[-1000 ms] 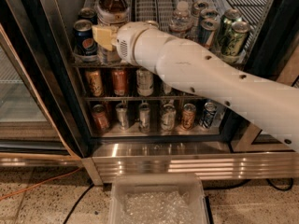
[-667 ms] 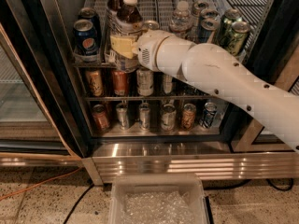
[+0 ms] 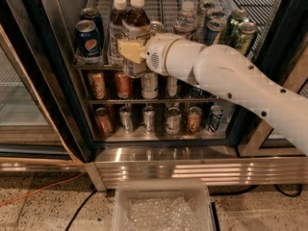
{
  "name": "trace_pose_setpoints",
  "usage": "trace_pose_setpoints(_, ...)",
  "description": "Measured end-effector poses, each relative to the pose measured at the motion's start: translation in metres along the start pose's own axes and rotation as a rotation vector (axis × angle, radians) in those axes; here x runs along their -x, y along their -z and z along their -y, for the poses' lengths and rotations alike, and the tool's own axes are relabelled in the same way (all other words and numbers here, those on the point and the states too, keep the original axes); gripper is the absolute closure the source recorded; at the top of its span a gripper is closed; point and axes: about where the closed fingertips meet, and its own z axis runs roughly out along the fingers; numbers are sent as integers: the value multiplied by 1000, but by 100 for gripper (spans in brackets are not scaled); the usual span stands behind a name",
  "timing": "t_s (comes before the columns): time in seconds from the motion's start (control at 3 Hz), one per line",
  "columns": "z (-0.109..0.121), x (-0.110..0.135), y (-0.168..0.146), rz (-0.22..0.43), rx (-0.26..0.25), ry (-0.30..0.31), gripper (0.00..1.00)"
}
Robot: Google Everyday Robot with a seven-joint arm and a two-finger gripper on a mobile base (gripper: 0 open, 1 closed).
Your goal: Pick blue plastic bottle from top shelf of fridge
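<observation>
Hand [image 3: 131, 51] is at the top shelf's [image 3: 159, 4] front edge, left of centre, clamped round the blue plastic bottle [image 3: 136, 30]. Tight on its left: second tea bottle [image 3: 117, 30] just beside, then Pepsi cans [image 3: 89, 38] at the front-left corner. Right side is blocked by the arm [image 3: 231, 81], with the water bottle [image 3: 185, 20] and green cans [image 3: 243, 32] behind it. Open room: straight out past the front edge; bare lanes toward the back edge, centre.

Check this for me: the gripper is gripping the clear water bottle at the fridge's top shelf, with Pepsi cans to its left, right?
Wrong bottle. The camera view shows the gripper clamped on the blue plastic bottle of brown tea; the water bottle stands free, further right. It is at the top shelf, with the Pepsi cans on the left.
</observation>
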Motion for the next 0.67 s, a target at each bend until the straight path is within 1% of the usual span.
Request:
trace_pose_setpoints(0.33,-8,-14,9,-24,25,-6,100)
trace_pose_setpoints(0.67,-8,-17,10,-24,25,-7,100)
